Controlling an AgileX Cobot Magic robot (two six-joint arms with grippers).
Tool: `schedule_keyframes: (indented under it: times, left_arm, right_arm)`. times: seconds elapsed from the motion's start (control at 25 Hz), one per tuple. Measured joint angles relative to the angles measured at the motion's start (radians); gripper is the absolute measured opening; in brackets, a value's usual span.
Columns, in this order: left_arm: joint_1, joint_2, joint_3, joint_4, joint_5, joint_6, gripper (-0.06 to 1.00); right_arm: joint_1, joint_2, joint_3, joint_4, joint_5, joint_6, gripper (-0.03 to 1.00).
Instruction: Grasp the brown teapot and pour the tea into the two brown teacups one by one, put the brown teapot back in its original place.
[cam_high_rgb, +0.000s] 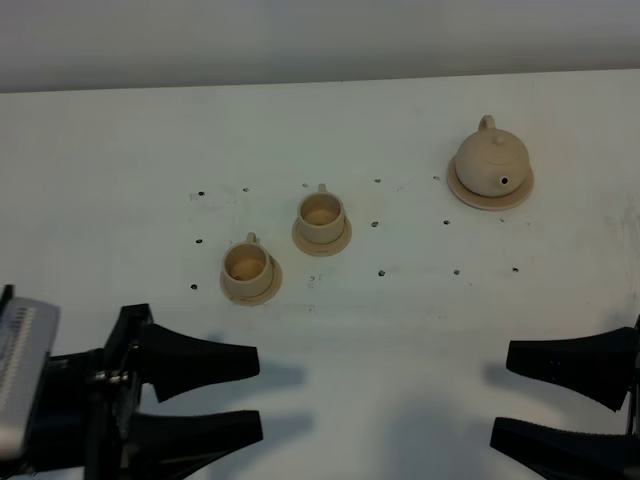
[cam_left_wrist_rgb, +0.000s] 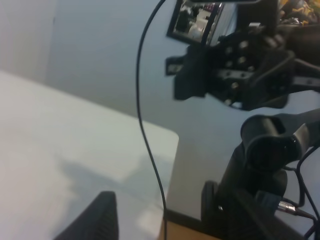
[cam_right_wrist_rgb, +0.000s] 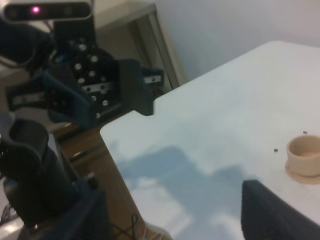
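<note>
Left fingers (cam_high_rgb: 205, 362) and right fingers (cam_high_rgb: 570, 362) both spread apart over the near desk (cam_high_rgb: 400, 320); beyond, brown teapot (cam_high_rgb: 490, 158) sits on its coaster (cam_high_rgb: 492, 204), two brown teacups (cam_high_rgb: 247, 266) (cam_high_rgb: 321, 213) well apart from it.

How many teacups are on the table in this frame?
2. The near teacup stands left of centre, towards the robot. The far teacup stands just behind it and to its right. Both are in plain view, and nothing on the table looks able to hide a third.

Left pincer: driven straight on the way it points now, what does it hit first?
Probably the right pincer. The left pincer points across bare table at it, tips facing. The nearer teacup sits off that line. Relative heights are unclear.
</note>
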Motion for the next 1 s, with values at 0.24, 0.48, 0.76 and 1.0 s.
schedule_keyframes:
  times: [0.24, 0.48, 0.76, 1.0]
  left_arm:
    - [0.0, -0.363, -0.047, 0.007, -0.197, -0.268, 0.41]
    - [0.0, -0.743, -0.16, 0.171, -0.573, -0.684, 0.39]
    - [0.0, -0.883, -0.275, 0.751, -0.622, -1.28, 0.27]
    - [0.0, -0.884, -0.384, 1.331, -0.407, -1.772, 0.24]
  right_arm:
    - [0.0, 0.0, 0.0, 0.009, 0.0, 0.005, 0.56]
    - [0.0, 0.0, 0.0, 0.089, -0.014, 0.041, 0.56]
    - [0.0, 0.0, -0.082, 0.059, -0.106, 0.181, 0.56]
    - [0.0, 0.0, -0.234, -0.1, -0.158, 0.389, 0.56]
